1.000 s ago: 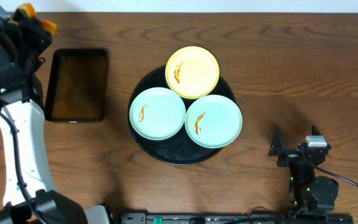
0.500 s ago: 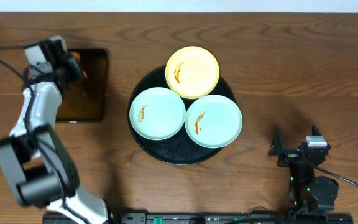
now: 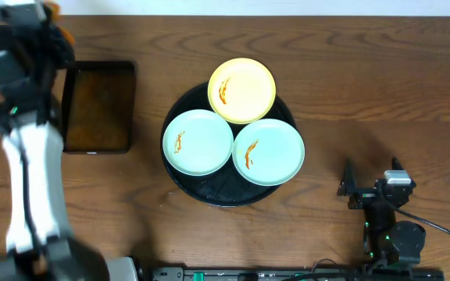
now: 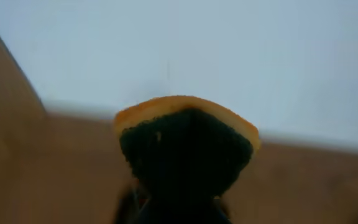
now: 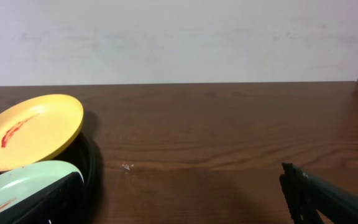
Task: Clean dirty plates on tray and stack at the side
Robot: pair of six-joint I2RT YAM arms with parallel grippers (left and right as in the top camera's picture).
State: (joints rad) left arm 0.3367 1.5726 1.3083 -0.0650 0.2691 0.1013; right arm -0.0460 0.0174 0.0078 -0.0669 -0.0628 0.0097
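Three plates lie on the round black tray [image 3: 209, 195]: a yellow plate [image 3: 241, 90] at the back, a mint plate [image 3: 198, 141] at the left and a mint plate [image 3: 268, 151] at the right, each with an orange-brown streak. My left gripper [image 3: 41, 23], blurred at the far left back corner, is shut on an orange and dark green sponge [image 4: 185, 143]. My right gripper [image 3: 369, 191] is open and empty, low at the front right, apart from the tray. The right wrist view shows the yellow plate [image 5: 30, 130], a mint plate [image 5: 17, 186] and the open fingers [image 5: 179, 205].
A rectangular black tray [image 3: 98, 107] with brownish liquid lies left of the round tray, just right of my left arm. Bare wood table [image 3: 381, 86] stretches to the right of the plates. A pale wall [image 5: 179, 37] stands behind the table.
My left gripper with the sponge has gone from the rectangular tray's left back corner up and left, toward the table's far left corner. The right arm and plates have not moved.
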